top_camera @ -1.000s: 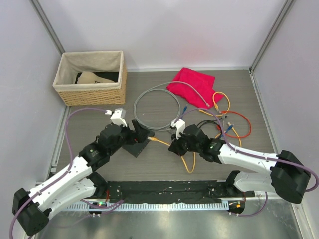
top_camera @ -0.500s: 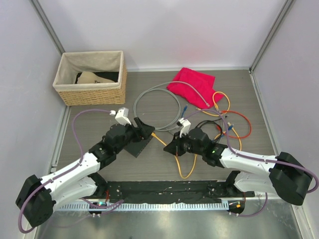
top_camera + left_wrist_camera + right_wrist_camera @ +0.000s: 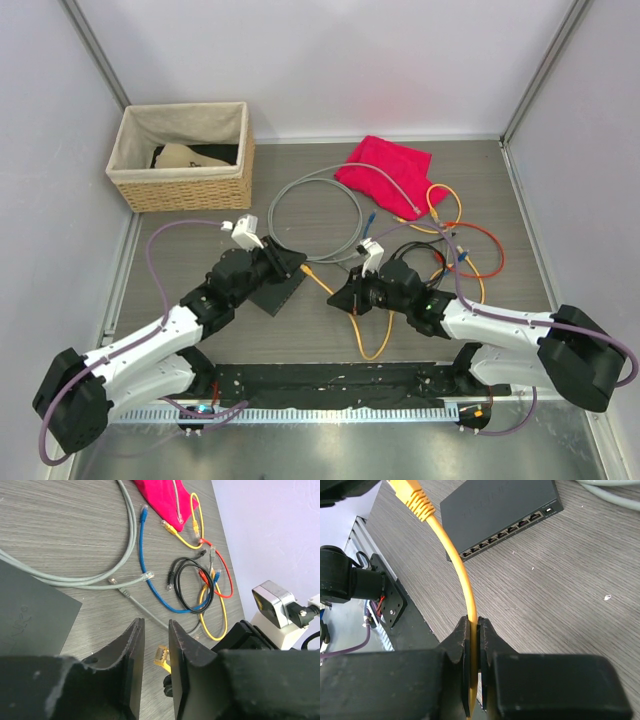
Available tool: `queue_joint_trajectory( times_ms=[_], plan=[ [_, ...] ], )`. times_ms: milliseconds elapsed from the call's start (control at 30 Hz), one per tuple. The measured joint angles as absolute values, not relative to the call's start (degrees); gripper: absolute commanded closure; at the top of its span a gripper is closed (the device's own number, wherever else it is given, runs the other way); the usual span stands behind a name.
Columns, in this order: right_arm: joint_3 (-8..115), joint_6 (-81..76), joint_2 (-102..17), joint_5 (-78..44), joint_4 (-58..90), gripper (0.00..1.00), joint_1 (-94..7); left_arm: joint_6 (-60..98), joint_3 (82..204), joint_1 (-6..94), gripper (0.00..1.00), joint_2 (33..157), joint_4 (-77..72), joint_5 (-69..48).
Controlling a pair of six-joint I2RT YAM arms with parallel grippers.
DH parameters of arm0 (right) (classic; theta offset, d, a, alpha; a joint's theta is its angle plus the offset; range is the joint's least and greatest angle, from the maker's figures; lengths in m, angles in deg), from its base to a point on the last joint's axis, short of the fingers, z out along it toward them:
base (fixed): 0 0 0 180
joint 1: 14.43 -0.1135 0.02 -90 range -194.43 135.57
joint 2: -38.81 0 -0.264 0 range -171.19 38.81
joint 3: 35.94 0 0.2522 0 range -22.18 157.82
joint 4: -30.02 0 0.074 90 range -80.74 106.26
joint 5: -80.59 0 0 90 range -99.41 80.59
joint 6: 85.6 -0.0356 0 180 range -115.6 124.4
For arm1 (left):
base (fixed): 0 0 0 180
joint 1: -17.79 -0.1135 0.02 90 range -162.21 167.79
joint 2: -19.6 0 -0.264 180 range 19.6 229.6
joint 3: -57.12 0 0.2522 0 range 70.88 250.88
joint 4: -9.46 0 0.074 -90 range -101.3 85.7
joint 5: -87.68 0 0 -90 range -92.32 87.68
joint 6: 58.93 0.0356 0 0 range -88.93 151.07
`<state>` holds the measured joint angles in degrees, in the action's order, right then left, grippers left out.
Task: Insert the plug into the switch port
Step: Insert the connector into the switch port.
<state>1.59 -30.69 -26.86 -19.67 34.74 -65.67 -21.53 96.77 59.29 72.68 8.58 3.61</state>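
The switch (image 3: 278, 291) is a flat dark grey box on the table; its row of ports (image 3: 506, 531) faces my right wrist camera. My left gripper (image 3: 284, 262) hovers at the switch's far right edge. Its jaws (image 3: 156, 623) stand a narrow gap apart with nothing between them, and the switch's top (image 3: 30, 615) lies just left of them. My right gripper (image 3: 346, 296) is shut on the yellow cable (image 3: 465, 587) a short way behind its plug (image 3: 410, 497). The plug (image 3: 308, 270) hangs in the air just right of the switch, apart from the ports, and shows beyond the left fingers (image 3: 161, 656).
A wicker basket (image 3: 180, 156) stands at the back left and a red cloth (image 3: 386, 164) at the back centre. A grey cable loop (image 3: 314, 212) lies behind the switch. Blue, black, red and yellow cables (image 3: 455, 246) tangle at the right. A black rail (image 3: 330, 381) runs along the near edge.
My left gripper has moved right over the switch and its jaws have narrowed from wide open. My right gripper has carried the plug a little left, closer to the switch.
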Motion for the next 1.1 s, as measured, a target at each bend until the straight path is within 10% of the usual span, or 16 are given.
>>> queue_joint_trajectory(
  times_ms=[133,267,467,1100],
  plan=[
    [1.57,-30.98,-27.04,-19.87,35.13,0.99,-65.67,-22.32,96.77,59.29,0.98,73.97,8.86,2.91],
    [1.57,-31.37,-27.80,-20.11,35.13,0.96,-65.67,-22.95,96.77,59.26,1.00,74.47,8.97,2.39],
    [1.55,-28.55,-27.93,-19.87,36.38,0.57,-65.67,-23.78,96.77,59.26,1.00,74.45,8.69,2.67],
    [-0.31,-2.83,-36.22,-20.17,64.93,0.62,-65.67,-33.38,96.77,59.26,1.00,74.19,7.64,3.66]
  ],
)
